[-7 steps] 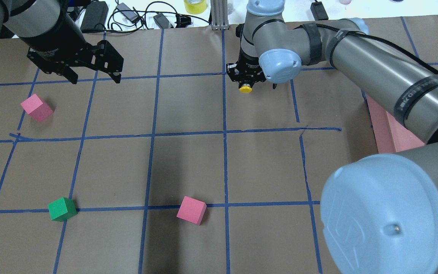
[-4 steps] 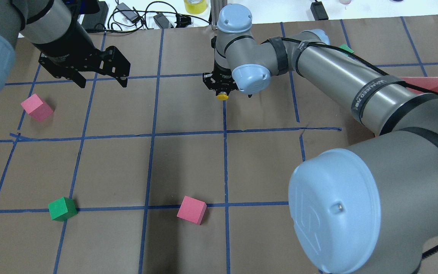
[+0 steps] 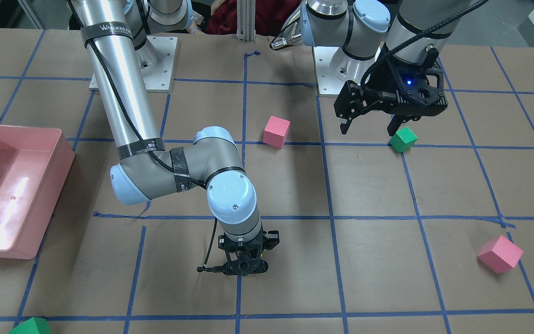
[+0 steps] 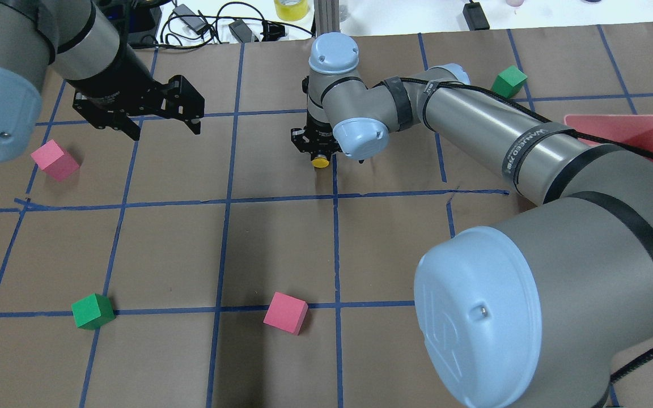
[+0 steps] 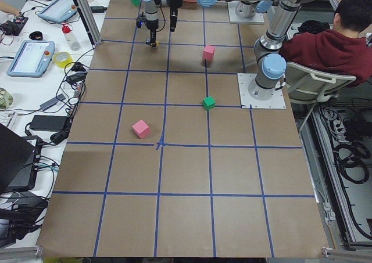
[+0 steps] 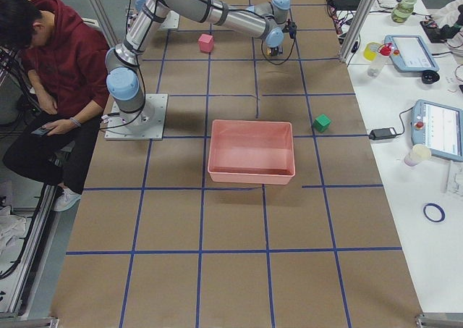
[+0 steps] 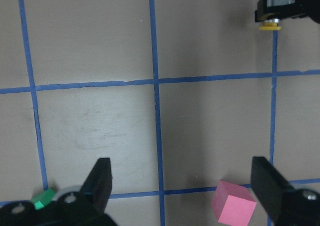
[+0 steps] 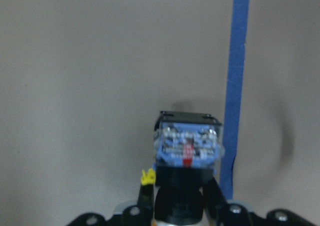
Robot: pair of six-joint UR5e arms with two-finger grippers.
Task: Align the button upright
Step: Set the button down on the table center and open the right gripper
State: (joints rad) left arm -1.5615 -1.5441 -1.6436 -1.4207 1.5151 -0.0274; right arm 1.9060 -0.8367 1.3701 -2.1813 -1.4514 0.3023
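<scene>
Right gripper (image 4: 315,148) clamps the button (image 4: 320,162); left gripper (image 4: 165,131) hangs spread wide, holding nothing.

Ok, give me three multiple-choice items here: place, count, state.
1. Where is the button? A on the table; B in the left gripper's jaws; C in the right gripper's jaws.
2. How many pink cubes lie on the table? A one; B two; C three.
3. The left gripper is: A open, empty; B shut on a pink cube; C shut on the button.
Answers: C, it sticks out from those jaws; B, the overhead view shows two; A, its jaws stand apart, nothing between.
</scene>
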